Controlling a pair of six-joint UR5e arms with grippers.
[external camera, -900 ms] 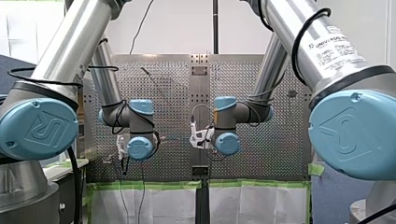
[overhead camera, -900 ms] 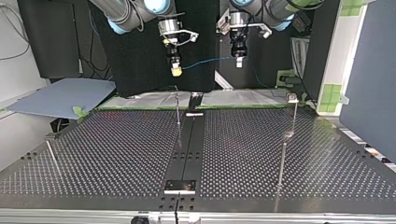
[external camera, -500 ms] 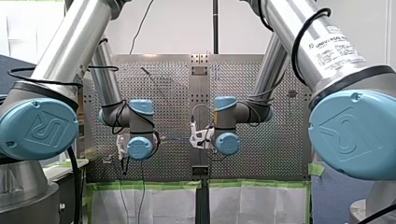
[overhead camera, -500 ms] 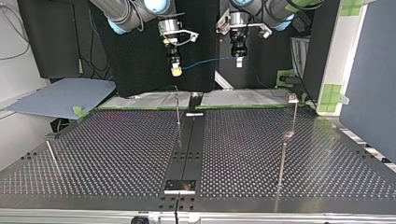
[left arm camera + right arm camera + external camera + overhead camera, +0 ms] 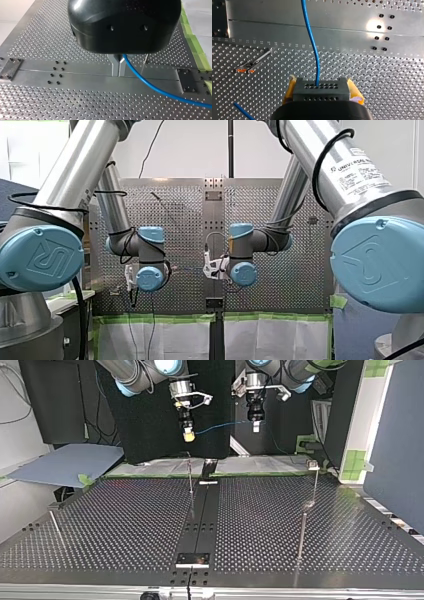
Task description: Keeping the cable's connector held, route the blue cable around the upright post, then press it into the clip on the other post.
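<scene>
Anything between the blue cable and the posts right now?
Nothing visible: the blue cable hangs between my right gripper, on its connector, and my left gripper; only perforated table lies between it and the centre post or clip post.

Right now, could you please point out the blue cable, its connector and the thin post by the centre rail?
blue cable [image 5: 311,37]: right wrist view, mid-run.
connector [image 5: 321,90]: right wrist view, grey front face.
thin post [image 5: 190,480]: top view, mid-shaft.

A robotics lab: robot arms [image 5: 75,175] reach over a perforated table [image 5: 100,520]
</scene>
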